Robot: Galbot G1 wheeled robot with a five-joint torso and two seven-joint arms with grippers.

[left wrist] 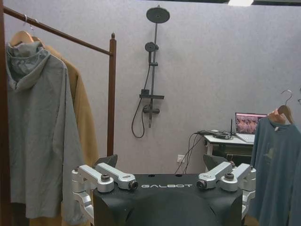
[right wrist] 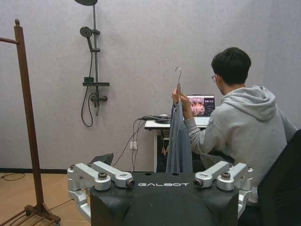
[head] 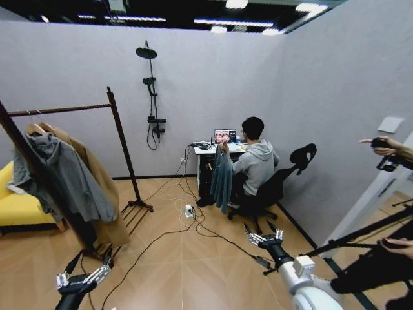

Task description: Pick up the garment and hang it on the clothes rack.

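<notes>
In the head view, the dark teal long-sleeved garment (head: 222, 177) on a hanger is held up by the hand (head: 224, 148) of a person seated at a small desk, near the picture's centre, well apart from the tall dark brown wooden clothes rack (head: 120, 139) at about 9 o'clock, on which a grey hooded sweatshirt (head: 61, 174) and a long tan coat (head: 97, 184) hang. The left gripper (head: 82, 278) is seen low at 7 o'clock and the right gripper (head: 263, 236) at 5 o'clock, both spread wide with nothing held, over the wooden floor. In the left wrist view, the left gripper (left wrist: 162, 165) is shown with its fingers wide apart; the rack's bar and post (left wrist: 111, 94) are seen at 10 o'clock, the teal garment (left wrist: 277, 169) at 4 o'clock. In the right wrist view, the right gripper (right wrist: 157, 162) is likewise splayed and empty, and the garment (right wrist: 179, 141) hangs straight ahead from its metal hook, gripped by the person's hand (right wrist: 180, 98), with the rack's post (right wrist: 27, 117) at 9 o'clock.
</notes>
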